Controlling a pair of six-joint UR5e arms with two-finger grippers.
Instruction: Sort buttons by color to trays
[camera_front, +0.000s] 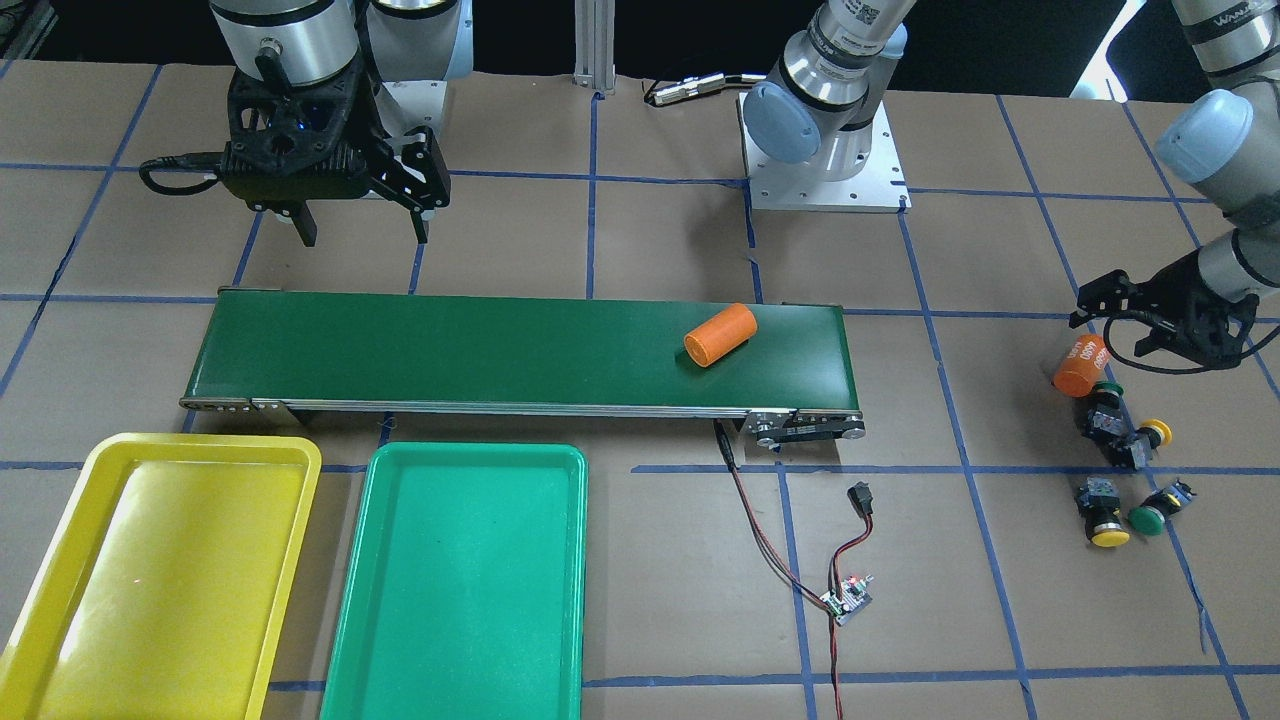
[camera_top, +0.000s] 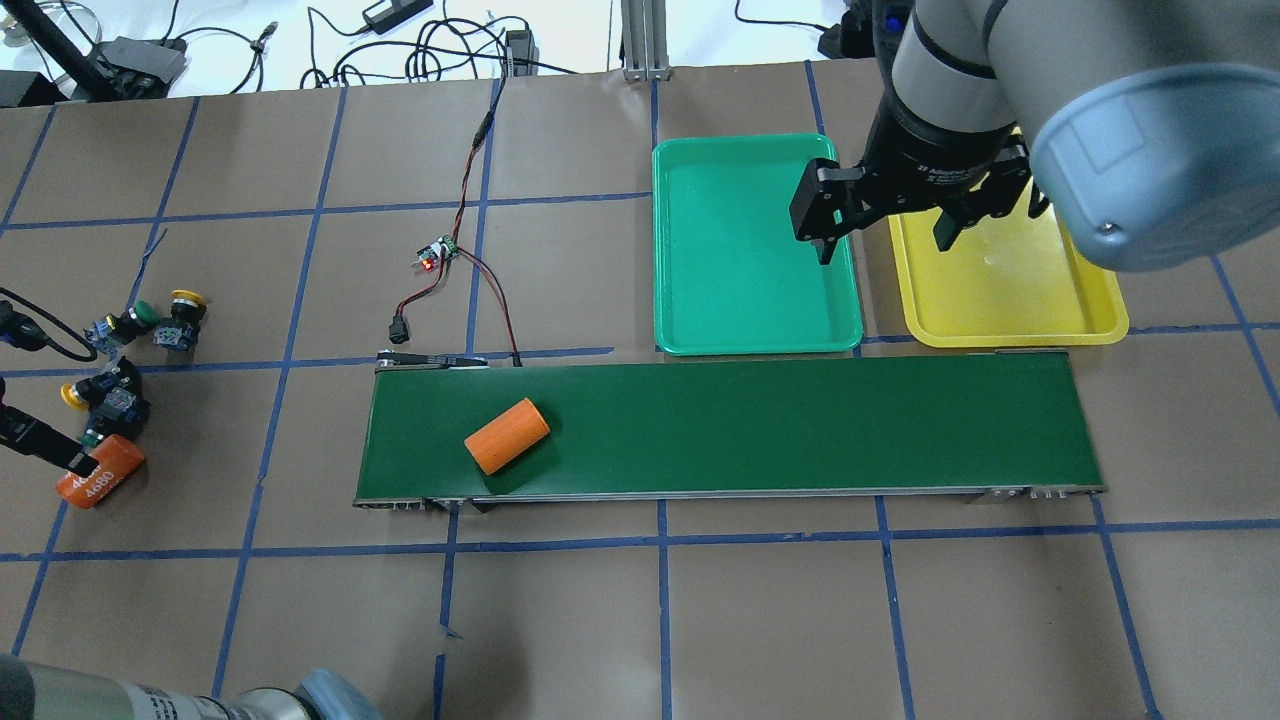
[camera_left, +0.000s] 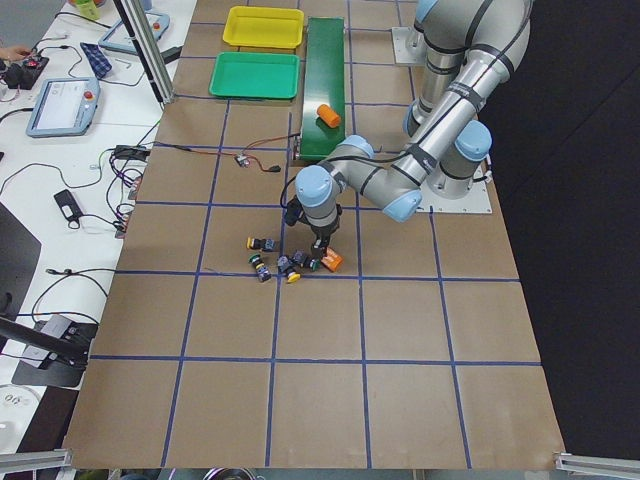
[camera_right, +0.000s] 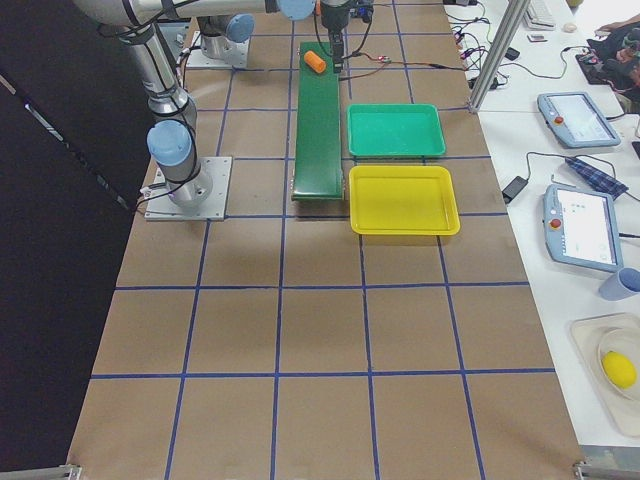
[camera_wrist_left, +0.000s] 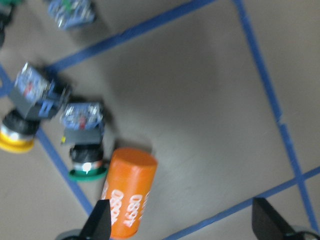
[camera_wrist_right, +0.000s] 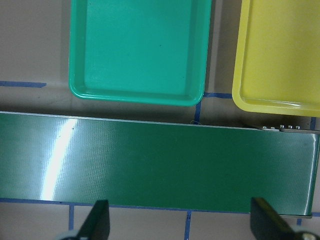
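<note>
Four buttons lie on the table at my left end: a green one (camera_front: 1102, 402), a yellow one (camera_front: 1140, 440), a yellow one (camera_front: 1104, 516) and a green one (camera_front: 1158, 510). My left gripper (camera_front: 1115, 320) is open just above them, empty. In the left wrist view (camera_wrist_left: 182, 222) it hangs over bare table, with a green-capped button (camera_wrist_left: 85, 145) and a yellow-capped button (camera_wrist_left: 27, 112) to the upper left. My right gripper (camera_front: 360, 225) is open and empty behind the belt's other end. The yellow tray (camera_front: 60, 590) and green tray (camera_front: 460, 600) hold nothing.
An orange cylinder (camera_front: 1080, 365) lies beside my left gripper's finger, touching the green button. Another orange cylinder (camera_front: 720, 335) lies on the dark green conveyor belt (camera_front: 450, 350). A small circuit board (camera_front: 848, 598) with red and black wires lies in front of the belt.
</note>
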